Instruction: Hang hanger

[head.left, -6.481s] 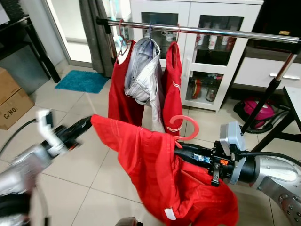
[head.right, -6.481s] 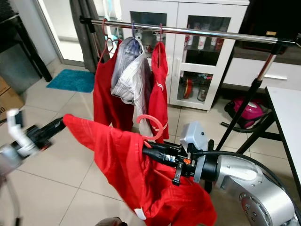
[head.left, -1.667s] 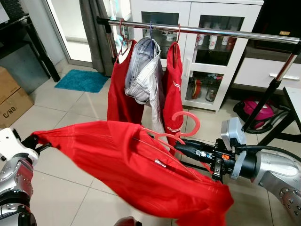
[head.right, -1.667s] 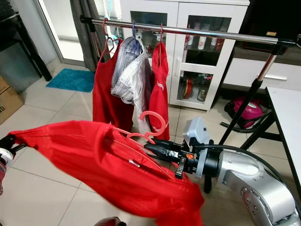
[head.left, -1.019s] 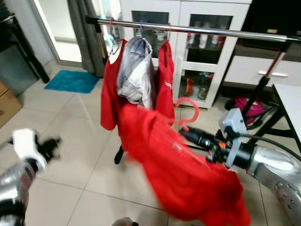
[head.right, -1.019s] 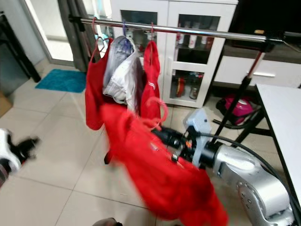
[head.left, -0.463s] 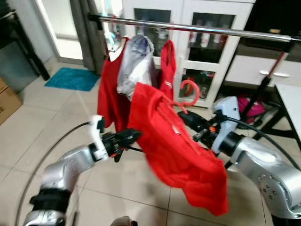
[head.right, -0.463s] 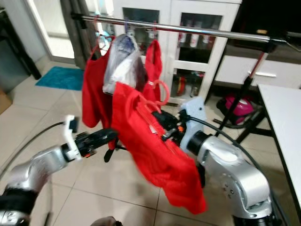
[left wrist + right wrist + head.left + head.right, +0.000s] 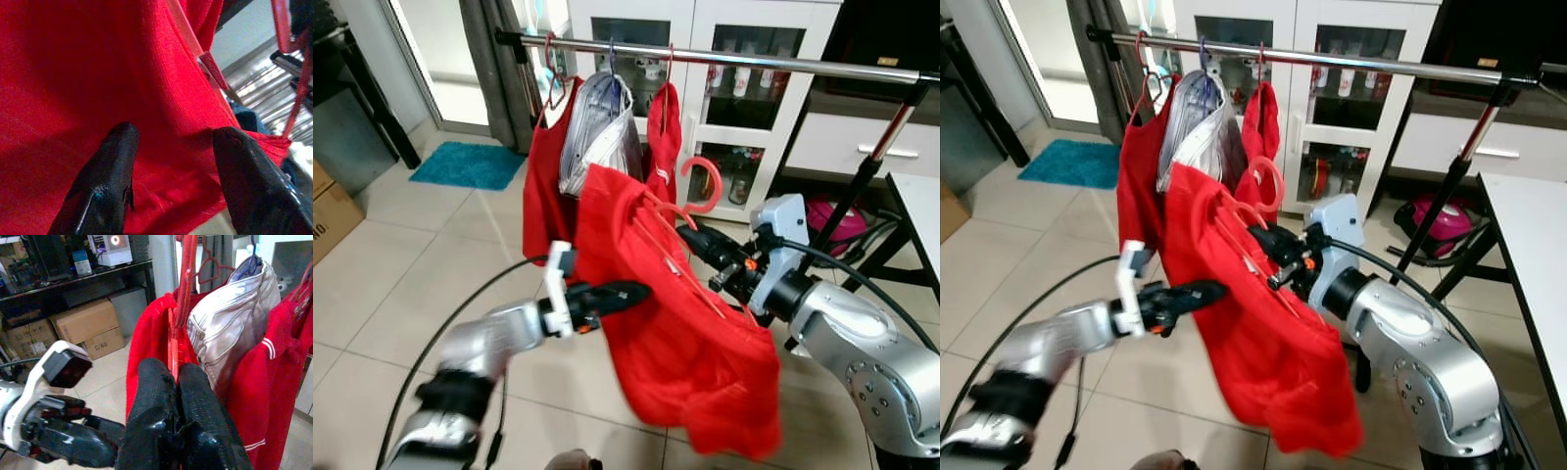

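Below the rail (image 9: pixel 803 65), right gripper (image 9: pixel 690 238) pinches hanger (image 9: pixel 690 201).

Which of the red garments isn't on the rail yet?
The red garment on the pink hanger pinched by the right gripper; the other two hang from the rail.

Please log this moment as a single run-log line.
right gripper: shut on pink plastic hanger carrying red garment | left gripper: open, beside garment | hanger below metal rail, not yet hung
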Robot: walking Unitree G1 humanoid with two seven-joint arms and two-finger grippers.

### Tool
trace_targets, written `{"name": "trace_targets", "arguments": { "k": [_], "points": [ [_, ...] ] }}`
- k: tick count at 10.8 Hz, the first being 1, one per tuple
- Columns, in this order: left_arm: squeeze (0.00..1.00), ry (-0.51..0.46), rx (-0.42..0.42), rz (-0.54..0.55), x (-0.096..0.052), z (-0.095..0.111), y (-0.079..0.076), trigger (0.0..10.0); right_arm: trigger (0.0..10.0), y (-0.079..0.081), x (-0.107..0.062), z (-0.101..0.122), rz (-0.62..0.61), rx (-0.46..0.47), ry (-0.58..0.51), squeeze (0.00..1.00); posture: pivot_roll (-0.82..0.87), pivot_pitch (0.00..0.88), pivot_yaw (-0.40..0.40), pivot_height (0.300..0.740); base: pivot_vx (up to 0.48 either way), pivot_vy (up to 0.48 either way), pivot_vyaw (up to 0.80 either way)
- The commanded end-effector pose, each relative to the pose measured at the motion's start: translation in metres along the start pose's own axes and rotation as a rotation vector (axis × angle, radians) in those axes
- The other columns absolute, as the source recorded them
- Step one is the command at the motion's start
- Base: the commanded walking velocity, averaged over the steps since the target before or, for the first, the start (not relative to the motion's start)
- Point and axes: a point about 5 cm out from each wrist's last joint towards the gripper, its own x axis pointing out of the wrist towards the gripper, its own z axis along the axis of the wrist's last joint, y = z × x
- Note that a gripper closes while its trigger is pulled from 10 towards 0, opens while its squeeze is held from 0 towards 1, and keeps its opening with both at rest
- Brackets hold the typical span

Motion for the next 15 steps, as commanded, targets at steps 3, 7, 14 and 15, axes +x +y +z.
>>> {"name": "trace_targets", "arguments": {
  "k": [3, 7, 14, 15],
  "points": [
    [0.00, -0.112, 0.064, 0.058, 0.013, 0.018, 0.008, 0.0, 10.0, 0.007, 0.001, 0.012, 0.035, -0.028, -0.047, 0.00, 0.00, 0.000, 0.094, 0.723, 0.000, 0.000, 0.00],
    [0.00, -0.167, 0.042, 0.011, 0.024, 0.021, 0.007, 0.0, 10.0, 0.006, 0.003, 0.011, 0.043, -0.026, -0.043, 0.00, 0.00, 0.000, 0.087, 0.723, 0.000, 0.000, 0.00],
    [0.00, -0.107, 0.123, 0.113, 0.024, 0.026, 0.006, 0.0, 10.0, -0.006, 0.004, 0.002, -0.055, -0.095, 0.029, 0.00, 0.00, 0.000, 0.090, 0.723, 0.000, 0.000, 0.00],
    [0.00, -0.120, 0.187, 0.159, 0.025, 0.042, -0.003, 0.0, 10.0, -0.011, 0.003, -0.004, -0.102, -0.111, 0.060, 0.00, 0.01, 0.000, 0.091, 0.723, 0.000, 0.000, 0.00]
  ]
}}
